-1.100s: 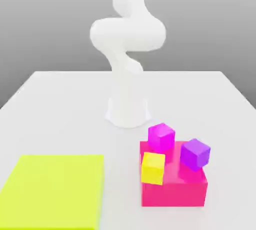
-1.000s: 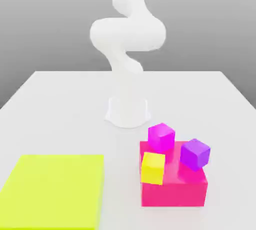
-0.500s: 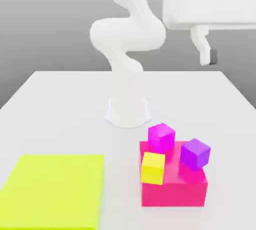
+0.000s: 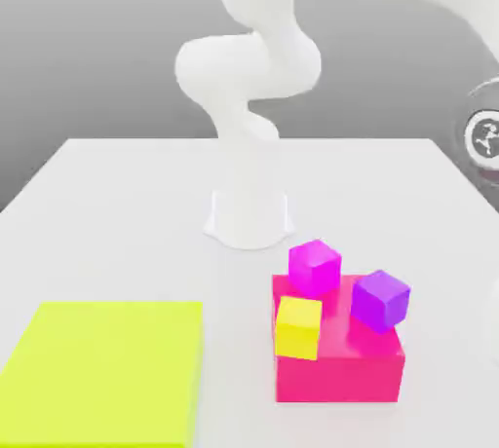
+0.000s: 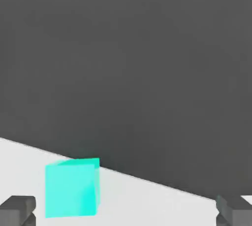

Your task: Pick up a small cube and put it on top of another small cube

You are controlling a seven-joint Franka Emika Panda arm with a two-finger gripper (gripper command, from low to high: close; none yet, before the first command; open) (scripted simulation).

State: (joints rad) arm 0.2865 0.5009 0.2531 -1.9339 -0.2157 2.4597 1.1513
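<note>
Two dark fingers (image 5: 17, 209) stand wide apart at the edges of the hand view, released and grasping nothing, with the gripper (image 5: 125, 211) midway between them aimed down at the white counter (image 5: 147, 200) near its edge. Closest to the fingers, and nearer one of them than the other, one cyan cube (image 5: 72, 187) rests on the counter just short of its edge; it looks like the nearest candidate for a pick, though the fingers are not yet around it. In the exterior view the arm (image 4: 249, 76) rises from its base and sweeps off toward that view's right, which I judge is why the hand looks about straight down over the counter's edge. Well away from the fingers sits one big pink block (image 4: 337, 358), bearing a cluster of three small cubes: one yellow cube (image 4: 298, 327) against its front corner, one magenta cube (image 4: 314, 266) at its back corner, and one purple cube (image 4: 380, 300) tilted on top. One flat yellow-green pad (image 4: 102, 370) lies farther still, toward the exterior view's left. The stacking has not begun.
</note>
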